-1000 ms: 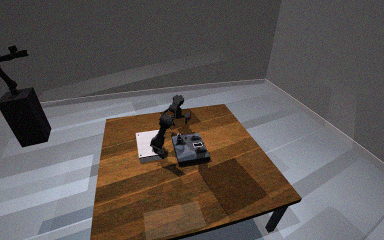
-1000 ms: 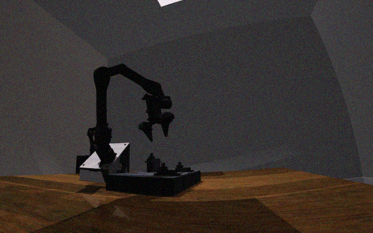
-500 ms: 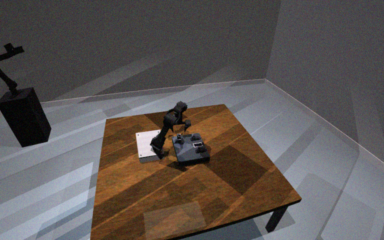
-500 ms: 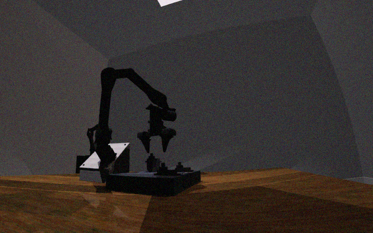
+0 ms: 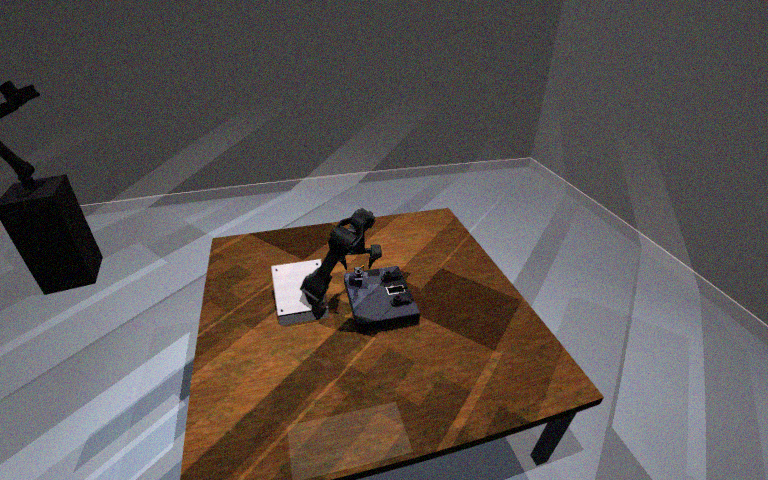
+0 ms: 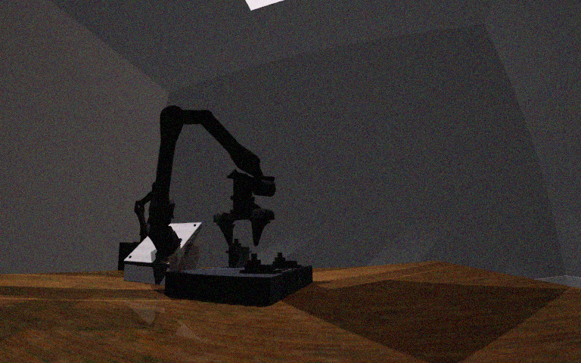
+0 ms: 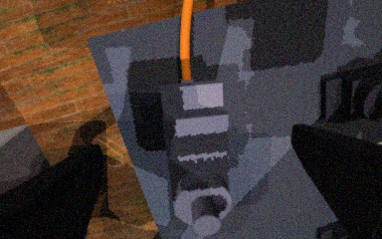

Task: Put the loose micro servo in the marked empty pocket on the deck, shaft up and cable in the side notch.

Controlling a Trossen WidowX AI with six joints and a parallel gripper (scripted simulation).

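The loose micro servo (image 5: 357, 276) (image 6: 237, 253) (image 7: 201, 144) stands upright on the deck (image 5: 373, 314) (image 6: 218, 289) (image 7: 269, 112), near its left edge in the top view. Its round shaft end shows low in the wrist view, and its orange cable (image 7: 185, 40) runs off the top. My gripper (image 5: 357, 266) (image 6: 243, 245) (image 7: 199, 143) is wide open and empty, pointing down, with a finger on each side of the servo and space between. The marked pocket (image 5: 395, 289), outlined in white, is empty; it is out of the wrist view.
Two fixed dark servos flank the pocket, one behind (image 5: 390, 275) and one in front (image 5: 400, 300); one of them shows at the right of the wrist view (image 7: 358, 97). A white plate (image 5: 291, 288) (image 6: 188, 233) lies beside the arm's base, left of the deck.
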